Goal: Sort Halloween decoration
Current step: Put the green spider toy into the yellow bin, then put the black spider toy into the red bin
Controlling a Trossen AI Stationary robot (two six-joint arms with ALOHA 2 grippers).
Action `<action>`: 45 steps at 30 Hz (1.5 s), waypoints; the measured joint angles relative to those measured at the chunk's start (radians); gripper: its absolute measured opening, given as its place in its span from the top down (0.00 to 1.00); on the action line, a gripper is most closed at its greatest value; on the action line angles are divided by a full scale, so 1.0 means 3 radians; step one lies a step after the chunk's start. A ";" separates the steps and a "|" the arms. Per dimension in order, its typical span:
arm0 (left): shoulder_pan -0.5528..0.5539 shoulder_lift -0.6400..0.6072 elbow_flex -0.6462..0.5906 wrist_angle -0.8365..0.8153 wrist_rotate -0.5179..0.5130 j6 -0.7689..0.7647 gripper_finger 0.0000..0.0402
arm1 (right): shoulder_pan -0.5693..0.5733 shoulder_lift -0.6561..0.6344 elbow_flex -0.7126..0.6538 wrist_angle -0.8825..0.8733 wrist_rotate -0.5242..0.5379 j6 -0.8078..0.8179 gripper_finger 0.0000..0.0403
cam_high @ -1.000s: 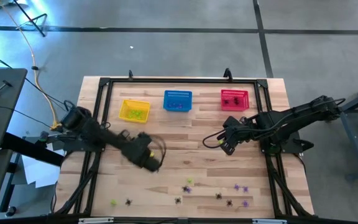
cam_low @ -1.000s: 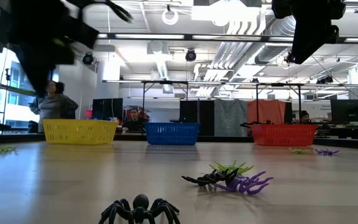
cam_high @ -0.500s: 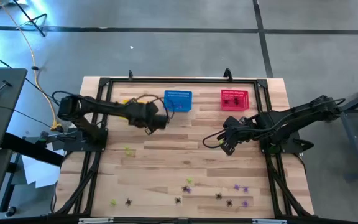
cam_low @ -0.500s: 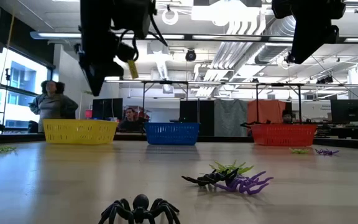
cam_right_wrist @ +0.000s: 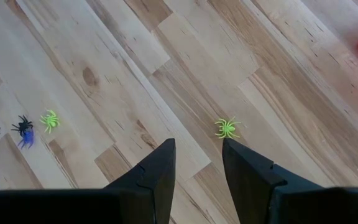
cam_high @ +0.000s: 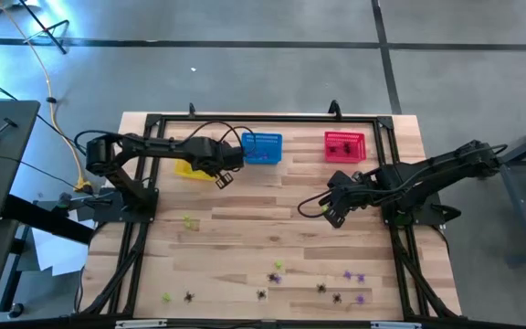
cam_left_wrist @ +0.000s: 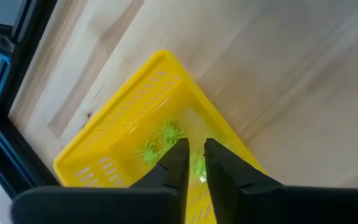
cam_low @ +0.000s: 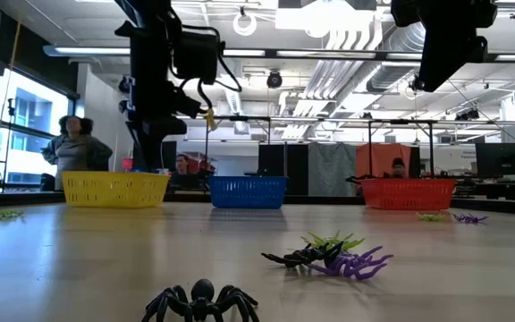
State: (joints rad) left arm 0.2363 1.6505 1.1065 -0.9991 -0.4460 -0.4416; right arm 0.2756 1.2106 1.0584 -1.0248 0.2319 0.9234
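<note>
- Yellow mesh basket (cam_left_wrist: 129, 143) lies under the left pincer (cam_left_wrist: 194, 163), fingers slightly parted, releasing a yellow-green plastic spider (cam_left_wrist: 197, 169).
- Next, likely: fetch another spider.
- Right pincer (cam_right_wrist: 197, 163) hovers, spread, mid-tabletop.

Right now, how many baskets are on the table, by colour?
yellow basket: 1
blue basket: 1
red basket: 1
Total: 3
</note>
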 joint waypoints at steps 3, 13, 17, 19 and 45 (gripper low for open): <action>-0.0003 0.0000 0.0000 0.0001 -0.0024 0.0004 0.83 | 0.0000 -0.0001 0.0000 0.0000 0.0000 0.0000 0.68; -0.0197 -0.0154 0.0125 0.0013 0.0206 -0.0085 0.79 | -0.0001 0.0000 -0.0001 -0.0001 -0.0001 0.0000 0.68; -0.0576 -0.0279 0.0216 0.0293 0.0315 -0.0288 0.79 | -0.0001 0.0000 -0.0001 0.0000 0.0001 0.0000 0.68; -0.0847 -0.0278 0.0216 0.0553 0.0296 -0.0371 0.79 | 0.0000 0.0000 0.0000 -0.0001 -0.0001 0.0000 0.68; -0.2719 0.1649 0.1686 0.0886 0.0054 -0.0611 0.73 | -0.0001 0.0000 0.0000 0.0035 -0.0001 0.0000 0.68</action>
State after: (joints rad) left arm -0.5795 2.1452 1.6121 -0.7335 -0.4299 -0.6249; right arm 0.2753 1.2106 1.0584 -1.0142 0.2317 0.9234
